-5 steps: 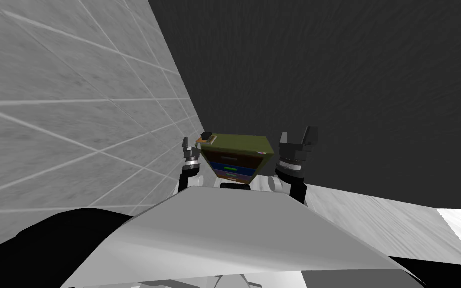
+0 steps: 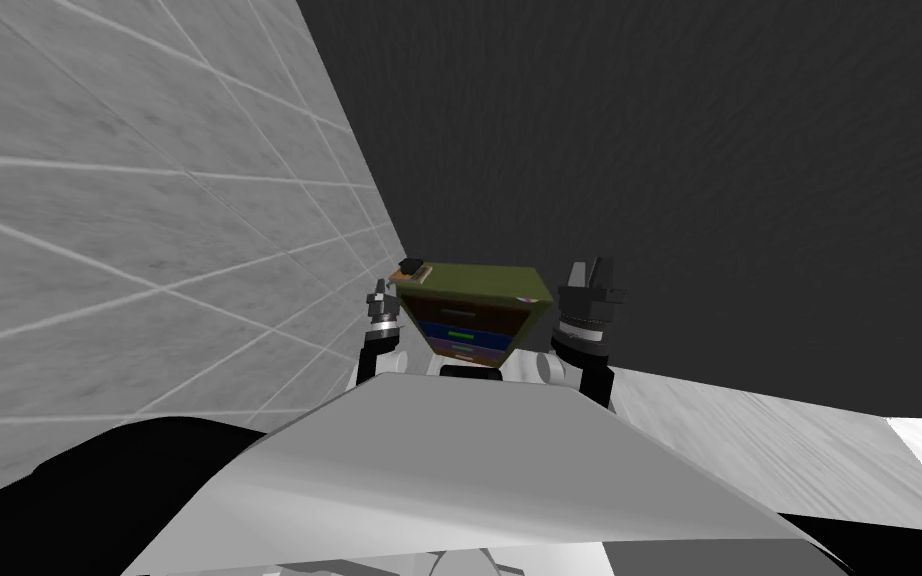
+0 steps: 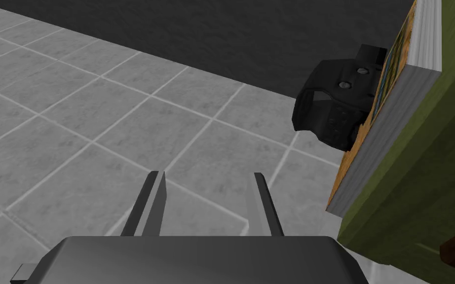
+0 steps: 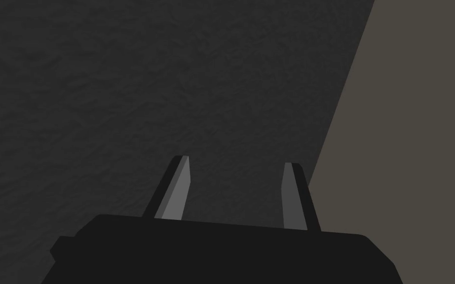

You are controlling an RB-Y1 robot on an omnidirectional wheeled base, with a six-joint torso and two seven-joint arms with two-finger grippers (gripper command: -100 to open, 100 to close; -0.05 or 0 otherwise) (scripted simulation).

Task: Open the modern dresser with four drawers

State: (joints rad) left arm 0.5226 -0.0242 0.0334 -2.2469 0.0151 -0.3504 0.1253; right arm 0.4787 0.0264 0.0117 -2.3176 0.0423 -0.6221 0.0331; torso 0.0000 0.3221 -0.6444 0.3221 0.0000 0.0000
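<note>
The dresser (image 2: 474, 305) stands at 12 o'clock, flanked by the left end effector (image 2: 381, 300) at 11 o'clock and the right end effector (image 2: 589, 285) at 1 o'clock, both partly open and empty. I'd lower 1 arm squarely onto the green handle (image 2: 461, 335), close, then pull straight back.
</note>
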